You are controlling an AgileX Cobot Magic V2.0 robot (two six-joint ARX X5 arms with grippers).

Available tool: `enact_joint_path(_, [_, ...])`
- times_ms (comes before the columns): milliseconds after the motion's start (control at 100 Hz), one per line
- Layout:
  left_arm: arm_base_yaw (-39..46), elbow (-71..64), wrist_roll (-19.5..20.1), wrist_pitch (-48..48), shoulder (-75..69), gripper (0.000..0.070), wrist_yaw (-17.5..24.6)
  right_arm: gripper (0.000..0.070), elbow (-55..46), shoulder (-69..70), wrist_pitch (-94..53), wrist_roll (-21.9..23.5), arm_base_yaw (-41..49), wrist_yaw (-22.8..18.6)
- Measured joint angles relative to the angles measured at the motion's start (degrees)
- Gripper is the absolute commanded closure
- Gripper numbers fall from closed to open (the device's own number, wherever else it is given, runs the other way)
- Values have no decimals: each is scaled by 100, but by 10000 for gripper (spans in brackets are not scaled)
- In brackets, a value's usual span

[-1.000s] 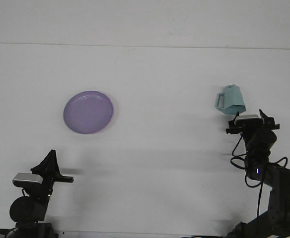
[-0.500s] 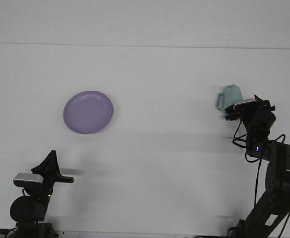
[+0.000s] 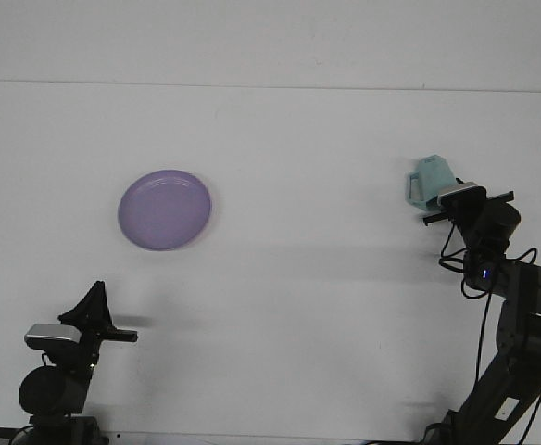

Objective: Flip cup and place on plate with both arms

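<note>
Right gripper (image 3: 434, 198) is now pressing closer against the pale teal cup (image 3: 431, 180), which is sitting slightly nearer the table's (image 3: 308, 306) right edge.
Whether its fingers are pinching the cup cannot be told; left gripper (image 3: 96, 311) is idling by the near edge, purple plate (image 3: 165, 209) lying left of centre; no writing is readable.

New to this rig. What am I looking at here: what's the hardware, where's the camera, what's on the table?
One camera looks forward over a white table from the robot's side. The dark shapes at the bottom corners are its two arms. The left end effector sits low and idle, holding nothing. The right end effector has reached up against a pale teal cup with a side handle; whether it actually grips the cup cannot be made out. A purple plate lies alone at left, well apart from the cup. The job is to flip the cup and set it on that plate.
</note>
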Motion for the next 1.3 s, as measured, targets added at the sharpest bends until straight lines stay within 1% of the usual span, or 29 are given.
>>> enact_joint_path(110, [0, 0, 0, 7, 0, 688, 0, 698, 9, 0, -2, 173, -7, -85])
enact_joint_path(270, [0, 0, 0, 35, 0, 688, 0, 698, 9, -116, -175, 560, 9, -120])
enact_joint_path(480, [0, 0, 0, 37, 0, 688, 0, 698, 11, -1163, -1174, 1226, 114, -170])
enact_joint_path(570, [0, 0, 0, 48, 0, 688, 0, 698, 35, -1757, -1958, 1655, 170, -168])
enact_joint_path(680, [0, 0, 0, 116, 0, 688, 0, 698, 138, -2511, -3261, 2177, 289, -168])
enact_joint_path(840, [0, 0, 0, 190, 0, 688, 0, 698, 590, -3449, -5547, 2697, 610, -170])
enact_joint_path(950, [0, 0, 0, 190, 0, 688, 0, 698, 1132, -3790, -7171, 2852, 966, -232])
enact_joint_path(1110, [0, 0, -74, 190, 0, 688, 0, 698, 1860, -3821, -9184, 2865, 1687, -225])
enact_joint_path(1200, [0, 0, -129, 190, 0, 688, 0, 698, 2061, -3821, -9877, 2828, 2186, -223])
enact_joint_path(1300, [0, 0, -144, 190, 0, 688, 0, 698, 2111, -3818, -10240, 2820, 2778, -205])
